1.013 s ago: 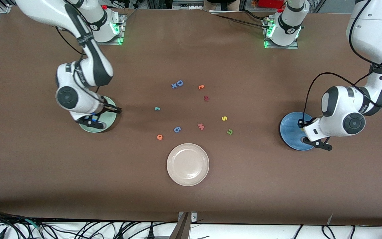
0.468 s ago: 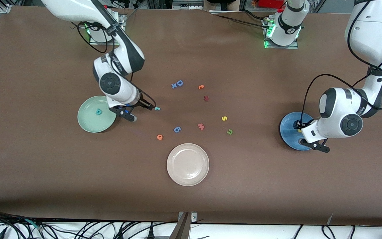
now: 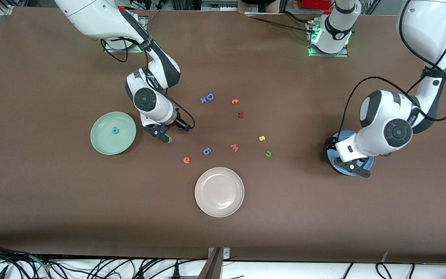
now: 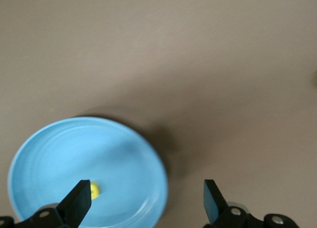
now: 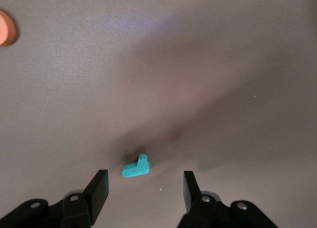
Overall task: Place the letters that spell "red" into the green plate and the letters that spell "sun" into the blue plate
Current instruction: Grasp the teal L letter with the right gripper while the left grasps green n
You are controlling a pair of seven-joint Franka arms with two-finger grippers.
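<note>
My right gripper [image 3: 176, 133] hangs low over the table between the green plate [image 3: 103, 145] and the loose letters. It is open, and its fingers straddle the teal "r" [image 5: 136, 167] without touching it [image 5: 144, 183]. A teal "d" [image 3: 115, 130] lies in the green plate. The orange "e" [image 3: 186, 159], yellow "s" [image 3: 262, 138] and olive "n" [image 3: 268, 154] lie on the table. My left gripper [image 3: 345, 159] hovers open over the blue plate [image 3: 342, 136]. In the left wrist view a yellow letter [image 4: 94, 189] lies in that plate [image 4: 59, 154], beside one finger of the open gripper [image 4: 146, 188].
A cream-white plate [image 3: 219, 192] sits nearest the front camera. Other letters lie mid-table: a blue "6" [image 3: 206, 151], a pink "w" [image 3: 234, 147], a blue "D" [image 3: 207, 97], an orange one [image 3: 235, 101] and a dark red one [image 3: 240, 114].
My right arm swung from the green plate to the teal "r", leaving the "d" in the plate. My left gripper opened over the blue plate and shifted toward the table's middle.
</note>
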